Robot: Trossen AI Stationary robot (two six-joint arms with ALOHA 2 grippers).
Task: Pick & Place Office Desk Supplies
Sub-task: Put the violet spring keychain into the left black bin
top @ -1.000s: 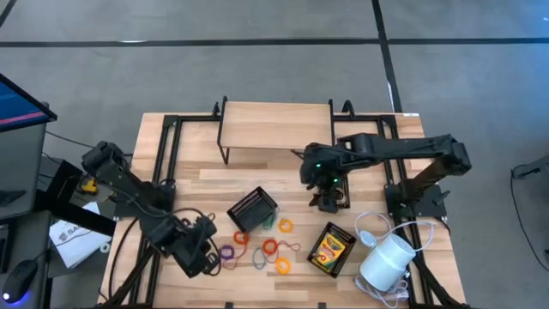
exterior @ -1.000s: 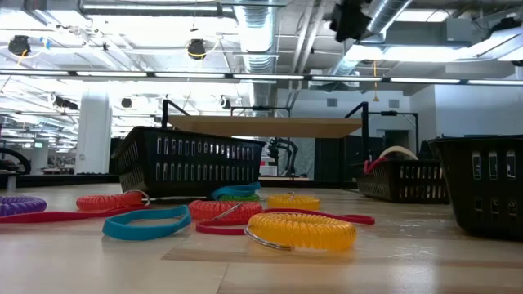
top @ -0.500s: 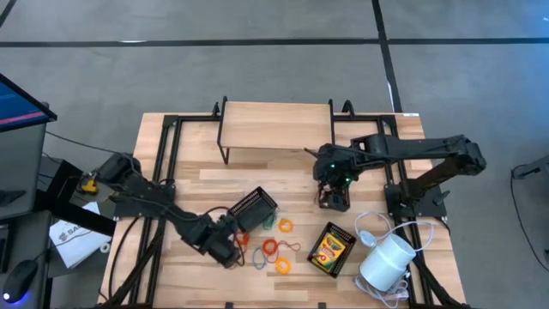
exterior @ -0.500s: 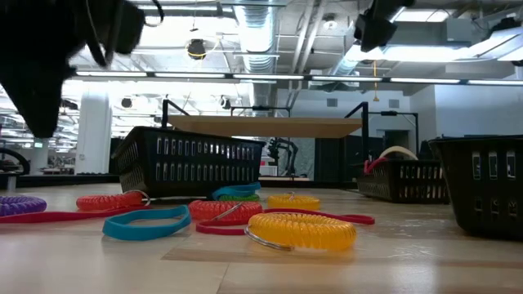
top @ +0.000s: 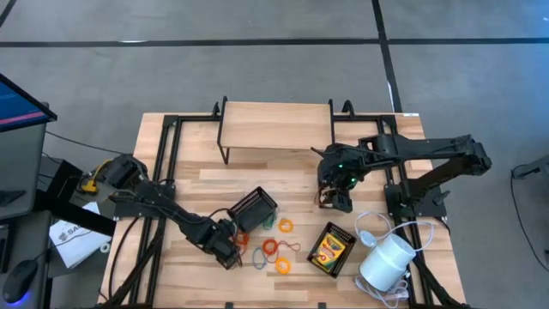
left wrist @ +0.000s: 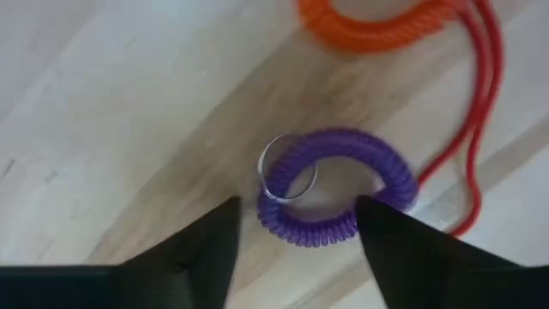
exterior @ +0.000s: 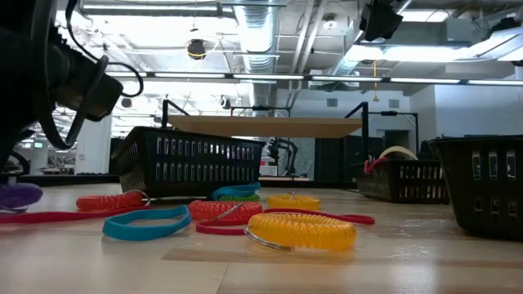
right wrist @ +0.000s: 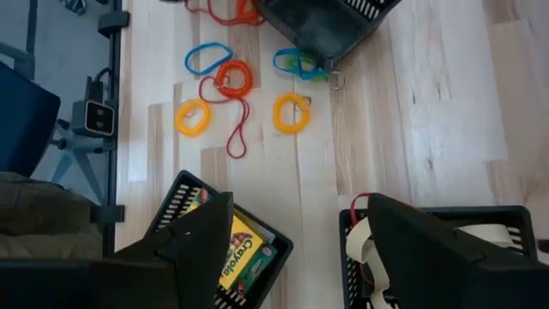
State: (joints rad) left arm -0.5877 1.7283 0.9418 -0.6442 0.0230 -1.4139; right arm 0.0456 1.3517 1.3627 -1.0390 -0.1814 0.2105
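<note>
- Pale wooden counter (top: 283, 176) with a black frame, grey floor around it; a raised wooden shelf (top: 276, 126) stands at its far edge.
- Left gripper (top: 226, 251) is low over the counter's front part, its arm stretched along the boards from the left edge; its fingers (left wrist: 193, 249) stand spread.
- Purple coil loop (left wrist: 336, 187) lies flat on the wood directly between and just ahead of those spread fingers, untouched, with a silver ring (left wrist: 287, 168) clipped on the side facing the left finger.
- Orange coil loop (left wrist: 377, 21) lies farther ahead of that gripper, with a thin red band (left wrist: 472, 129) trailing beside it.
- Upright black mesh tray (top: 253, 209) lies just beyond the left gripper.
- More loops, red, orange and yellow, lie scattered to that gripper's right; the yellow coil (exterior: 301, 229) lies flat.
- Crayon box (top: 329, 248), yellow and green, lies flat in a black tray, its long axis running diagonally.
- Right gripper (top: 336, 196) hangs above another black tray (right wrist: 446, 249), fingers wide apart and empty, arm folded in from the right edge.
</note>
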